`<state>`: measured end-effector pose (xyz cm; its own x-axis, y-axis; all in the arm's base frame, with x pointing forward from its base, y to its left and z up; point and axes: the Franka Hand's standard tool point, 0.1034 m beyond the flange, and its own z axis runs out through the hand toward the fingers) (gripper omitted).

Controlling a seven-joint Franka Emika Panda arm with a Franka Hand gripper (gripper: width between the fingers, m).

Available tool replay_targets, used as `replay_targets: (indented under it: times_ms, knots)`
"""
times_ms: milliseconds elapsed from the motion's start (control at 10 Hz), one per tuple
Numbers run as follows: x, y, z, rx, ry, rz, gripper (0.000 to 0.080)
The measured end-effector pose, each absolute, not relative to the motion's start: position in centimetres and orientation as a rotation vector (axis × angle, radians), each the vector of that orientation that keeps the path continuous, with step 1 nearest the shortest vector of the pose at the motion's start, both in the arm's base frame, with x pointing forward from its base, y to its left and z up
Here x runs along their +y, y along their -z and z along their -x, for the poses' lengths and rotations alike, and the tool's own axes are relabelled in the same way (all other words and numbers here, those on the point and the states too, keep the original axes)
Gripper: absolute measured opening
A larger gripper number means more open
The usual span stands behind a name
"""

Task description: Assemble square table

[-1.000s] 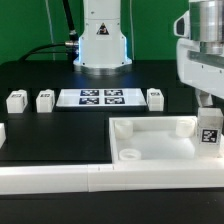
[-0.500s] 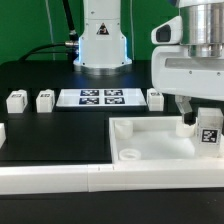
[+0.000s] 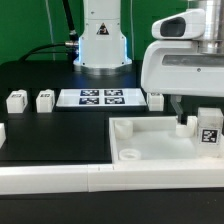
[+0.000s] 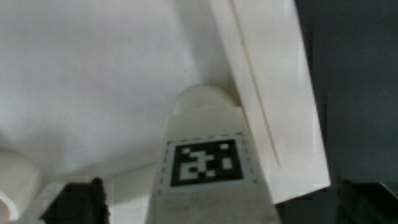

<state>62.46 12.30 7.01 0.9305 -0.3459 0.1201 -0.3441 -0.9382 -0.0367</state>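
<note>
Black bench, with the white arm bent low over the square top at the exterior view's right.

A long white border bar runs along the front edge. The square top sits just behind it, three round corner sockets showing. Further back lies the marker board, with loose legs beside it. One tagged leg sits on the top against its raised rim. The gripper has its jaws spread wide on either side of that leg, not touching it.
</note>
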Motion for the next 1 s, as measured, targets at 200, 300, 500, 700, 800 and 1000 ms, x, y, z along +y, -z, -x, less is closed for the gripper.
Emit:
replay_targets:
  times_ms: [200,300,500,700,800,1000]
  knots:
    - [12.26,-6.97,-62.45,0.563,0.194,3.069,0.0377]
    - [12.27,-6.96,-62.45,0.680,0.192,3.039,0.0288]
    - [12.29,-6.95,-62.44,0.920,0.187,2.963,0.0288]
    - [12.28,-6.93,-62.43,1.110,0.180,2.886,0.0288]
    - [12.19,-6.93,-62.44,1.409,0.159,2.727,0.0288]
    - [12.31,-6.83,-62.46,1.798,0.108,2.441,0.0288]
